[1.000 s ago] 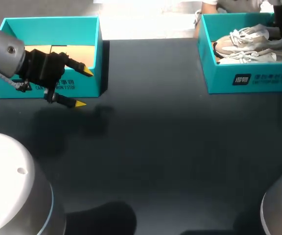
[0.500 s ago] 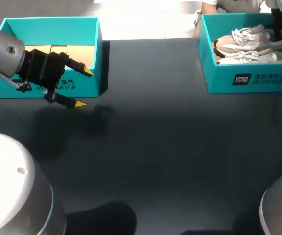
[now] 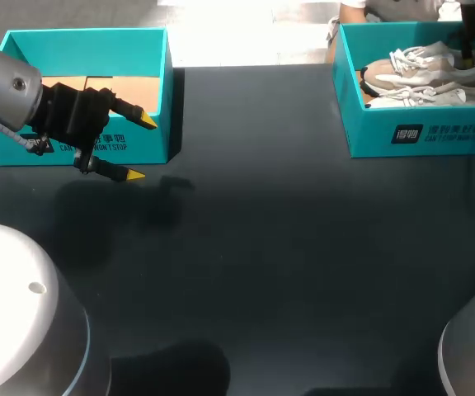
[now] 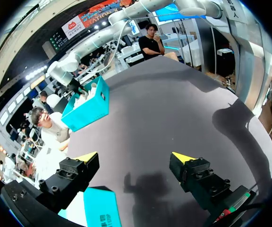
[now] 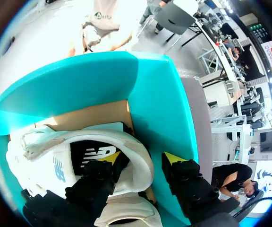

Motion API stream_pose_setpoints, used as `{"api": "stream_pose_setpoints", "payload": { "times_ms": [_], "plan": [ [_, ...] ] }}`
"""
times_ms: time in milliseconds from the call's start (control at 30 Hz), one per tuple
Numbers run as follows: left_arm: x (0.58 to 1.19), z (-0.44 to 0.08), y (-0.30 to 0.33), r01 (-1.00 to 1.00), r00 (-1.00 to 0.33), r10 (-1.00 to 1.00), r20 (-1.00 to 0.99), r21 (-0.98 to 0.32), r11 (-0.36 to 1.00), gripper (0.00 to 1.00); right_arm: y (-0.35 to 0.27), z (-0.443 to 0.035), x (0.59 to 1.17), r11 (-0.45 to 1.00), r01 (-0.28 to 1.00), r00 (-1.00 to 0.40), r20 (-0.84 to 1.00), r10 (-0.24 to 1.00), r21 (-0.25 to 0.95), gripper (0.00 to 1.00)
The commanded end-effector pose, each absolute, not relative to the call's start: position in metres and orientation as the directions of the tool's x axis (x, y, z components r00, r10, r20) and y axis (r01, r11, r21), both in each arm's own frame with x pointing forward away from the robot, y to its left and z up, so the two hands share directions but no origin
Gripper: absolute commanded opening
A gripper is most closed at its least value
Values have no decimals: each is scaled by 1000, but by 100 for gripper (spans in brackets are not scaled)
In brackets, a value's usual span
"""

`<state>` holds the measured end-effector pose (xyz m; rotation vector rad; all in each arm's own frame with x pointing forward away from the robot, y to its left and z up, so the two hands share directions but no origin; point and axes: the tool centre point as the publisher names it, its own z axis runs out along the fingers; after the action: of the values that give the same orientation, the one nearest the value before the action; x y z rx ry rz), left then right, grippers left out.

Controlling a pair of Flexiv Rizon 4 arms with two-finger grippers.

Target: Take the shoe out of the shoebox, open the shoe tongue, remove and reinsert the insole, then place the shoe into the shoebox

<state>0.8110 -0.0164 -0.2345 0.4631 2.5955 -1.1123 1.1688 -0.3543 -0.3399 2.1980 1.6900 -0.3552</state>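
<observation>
Dark table (image 3: 262, 247): right gripper (image 5: 141, 159) straddles shoe (image 5: 46, 151) heel in shoebox (image 5: 103, 80), opening.

The table (image 3: 287, 247) is smooth, matt black with a faint sheen. The shoebox (image 3: 435, 136) is matt teal card outside and inside, raw brown cardboard at the bottom. The shoe (image 3: 423, 70) looks like pale cloth and suede-like panels, with a padded collar. The left arm (image 3: 7, 82) is satin silver metal; the left gripper (image 3: 143, 148) is matt black.
</observation>
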Motion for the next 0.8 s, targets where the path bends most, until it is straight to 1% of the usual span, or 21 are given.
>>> {"api": "stream_pose_setpoints", "payload": {
  "times_ms": [33,100,167,200,233,300,400,433,500,533,567,600,800],
  "plan": [
    [811,-234,-17,395,-910,182,-373,-644,655,100,-343,-317,1151,-218,962,266,-379,886,165,55],
    [811,-234,-17,395,-910,182,-373,-644,655,100,-341,-306,1144,-215,961,266,-365,892,174,58],
    [811,-234,-17,395,-910,182,-373,-644,655,100,-339,-295,1137,-212,959,268,-356,895,189,58],
    [811,-234,-17,395,-910,182,-373,-644,655,100,-338,-290,1134,-208,959,266,-351,898,194,56],
    [811,-234,-17,395,-910,182,-373,-644,655,100,-338,-286,1132,-209,958,268,-349,898,199,50],
    [811,-234,-17,395,-910,182,-373,-644,655,100,-337,-283,1129,-209,956,271,-351,897,203,51],
    [811,-234,-17,395,-910,182,-373,-644,655,100,-334,-277,1125,-202,958,265,-357,896,206,62],
    [811,-234,-17,395,-910,182,-373,-644,655,100,-332,-274,1124,-201,957,266,-355,896,211,64],
    [811,-234,-17,395,-910,182,-373,-644,655,100,-328,-264,1122,-199,955,265,-335,904,218,77],
    [811,-234,-17,395,-910,182,-373,-644,655,100,-326,-260,1121,-198,956,262,-323,910,216,85],
    [811,-234,-17,395,-910,182,-373,-644,655,100,-323,-254,1120,-197,958,254,-299,920,207,100],
    [811,-234,-17,395,-910,182,-373,-644,655,100,-318,-247,1119,-188,963,237,-275,932,193,100],
    [811,-234,-17,395,-910,182,-373,-644,655,100,-318,-247,1119,-188,963,237,-275,932,193,100]
  ]
}}
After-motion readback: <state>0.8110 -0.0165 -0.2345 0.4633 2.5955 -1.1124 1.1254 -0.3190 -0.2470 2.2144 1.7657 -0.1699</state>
